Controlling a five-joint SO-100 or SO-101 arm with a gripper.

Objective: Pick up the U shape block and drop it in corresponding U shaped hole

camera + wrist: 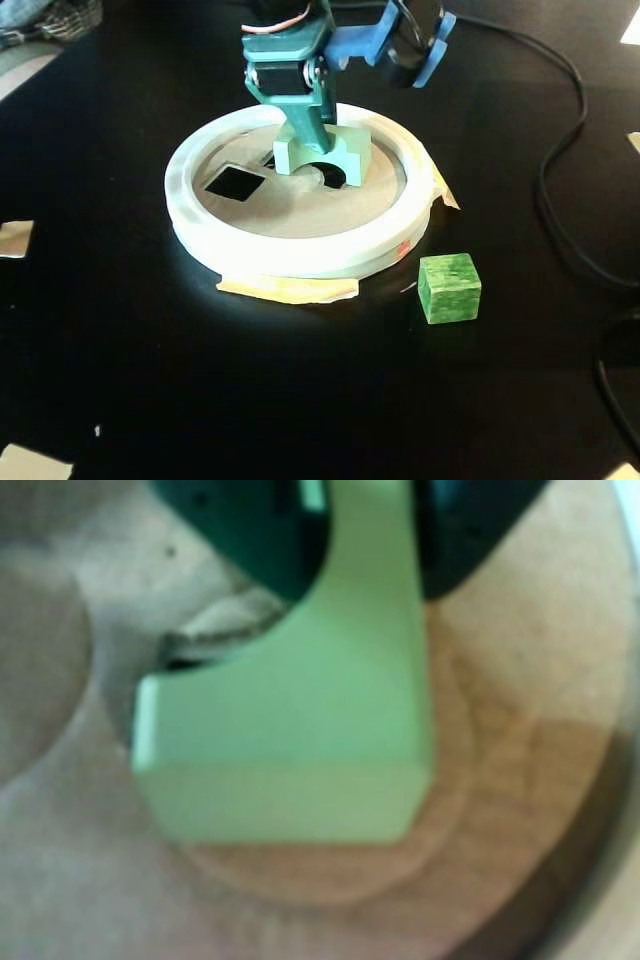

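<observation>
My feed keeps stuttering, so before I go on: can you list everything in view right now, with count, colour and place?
U shape block: one, light green, held over the wooden board inside the ring, arch facing down toward the camera.
Shape-sorter board: one, light wood, round, inside the white ring.
White ring: one, white, around the board at the table's centre.
Square hole: one, dark, left part of the board in the fixed view.
Green cube: one, darker green, on the table right of the ring.
Tape strips: tan, at the ring's front and right edge.
Cables: black, right side of the table.
Table: one, black.
Gripper: one, teal fingers shut on the block, blue parts above.
</observation>
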